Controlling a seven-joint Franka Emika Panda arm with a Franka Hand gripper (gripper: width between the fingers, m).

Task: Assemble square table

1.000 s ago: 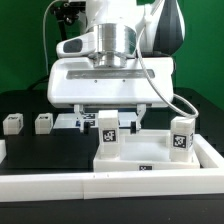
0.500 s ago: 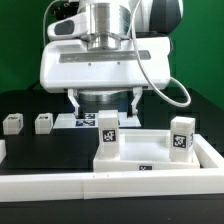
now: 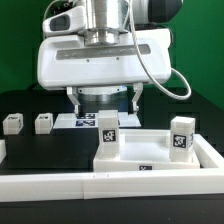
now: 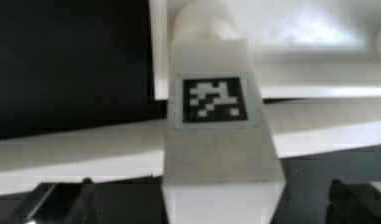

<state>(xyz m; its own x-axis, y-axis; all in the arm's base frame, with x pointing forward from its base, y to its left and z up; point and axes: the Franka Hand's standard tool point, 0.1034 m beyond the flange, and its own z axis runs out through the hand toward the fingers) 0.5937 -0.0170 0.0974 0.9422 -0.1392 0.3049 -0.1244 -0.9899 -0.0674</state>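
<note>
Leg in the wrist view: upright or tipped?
Upright. The leg stands on end at a corner of the square table top, tag facing the exterior camera.

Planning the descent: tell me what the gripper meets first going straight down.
Likely the upright leg under the open gripper; the wrist view shows it centred, so the jaws may straddle it.

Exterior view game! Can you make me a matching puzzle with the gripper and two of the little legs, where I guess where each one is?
Things:
1. gripper
2. leftmost loose leg
3. rightmost upright leg

Places:
A. standing on the square top
B. resting on the black table
C. hanging above everything, jaws open

Pairs: 1-C, 2-B, 3-A
</note>
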